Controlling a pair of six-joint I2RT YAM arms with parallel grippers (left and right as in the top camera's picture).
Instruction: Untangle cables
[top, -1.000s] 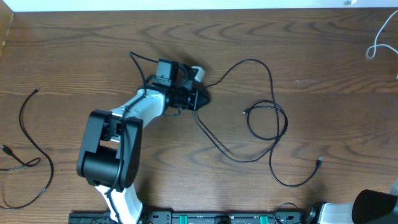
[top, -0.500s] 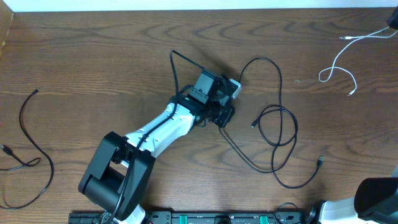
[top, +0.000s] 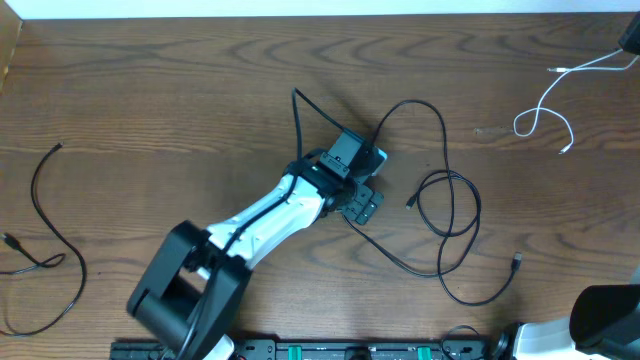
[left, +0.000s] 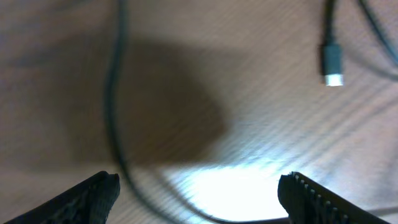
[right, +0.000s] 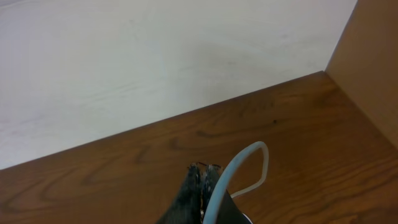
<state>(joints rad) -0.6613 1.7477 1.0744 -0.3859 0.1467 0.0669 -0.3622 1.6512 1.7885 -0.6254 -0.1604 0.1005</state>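
Observation:
A long black cable (top: 441, 130) runs from the table's middle into loops on the right, its plug (top: 515, 262) lying at the lower right. My left gripper (top: 364, 200) hovers low over the cable, open, with nothing held. In the left wrist view the black cable (left: 115, 118) passes on the table between the wide-apart fingers (left: 93, 196), and a plug (left: 333, 62) lies ahead. A white cable (top: 543, 98) curls at the far right. My right gripper (right: 203, 167) is shut on the white cable (right: 239, 167), at the overhead view's top right corner (top: 632, 35). Another black cable (top: 45, 235) lies far left.
The left arm (top: 260, 220) stretches diagonally from its base (top: 185, 300) at the front. The right arm's base (top: 605, 335) sits at the front right corner. A pale wall (right: 155, 68) borders the table's far edge.
My left arm swung right, dragging the black cable with it, then its jaws opened and let the cable go. The white cable came further into view at the top right.

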